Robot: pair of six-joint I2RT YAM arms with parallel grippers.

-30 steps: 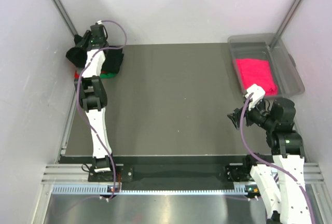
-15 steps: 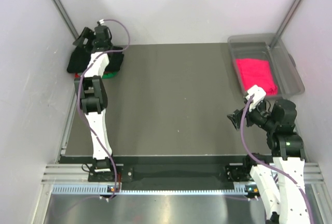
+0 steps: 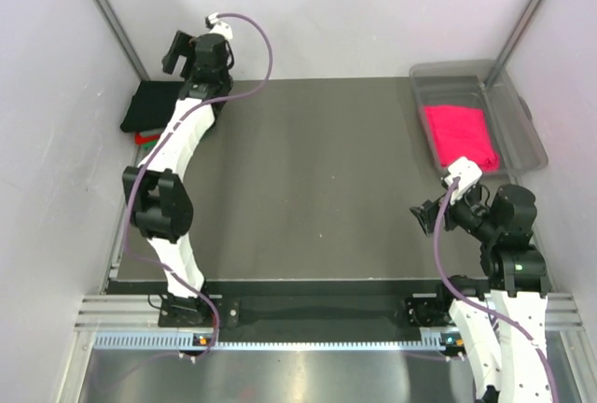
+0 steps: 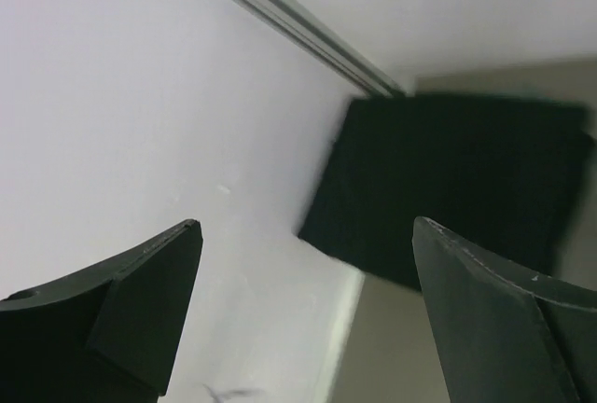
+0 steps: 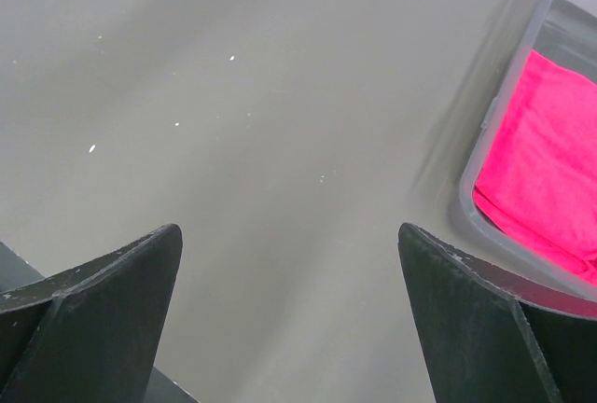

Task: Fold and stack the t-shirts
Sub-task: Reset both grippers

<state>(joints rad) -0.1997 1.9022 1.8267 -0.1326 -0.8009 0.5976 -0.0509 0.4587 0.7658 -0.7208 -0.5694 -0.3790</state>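
Observation:
A folded black t-shirt (image 3: pixel 154 104) tops a stack at the table's far left corner, with a red edge (image 3: pixel 146 138) showing under it. The same black t-shirt (image 4: pixel 457 184) fills the upper right of the left wrist view. My left gripper (image 3: pixel 183 48) hangs open above and just behind the stack, holding nothing; in its own view the left gripper (image 4: pixel 308 235) frames the wall and the shirt's corner. A hot-pink t-shirt (image 3: pixel 459 134) lies in the clear bin (image 3: pixel 518 114) at the far right. My right gripper (image 3: pixel 427 216) is open over bare table, empty (image 5: pixel 289 235).
White walls close in the left and back sides, with a metal post (image 3: pixel 107 16) at the far left corner. The clear bin's grey rim (image 5: pixel 485 207) shows at the right of the right wrist view, holding the pink t-shirt (image 5: pixel 550 170).
My left gripper opened, let go of the black t-shirt on the stack, and rose back and to the right. The right arm barely shifted.

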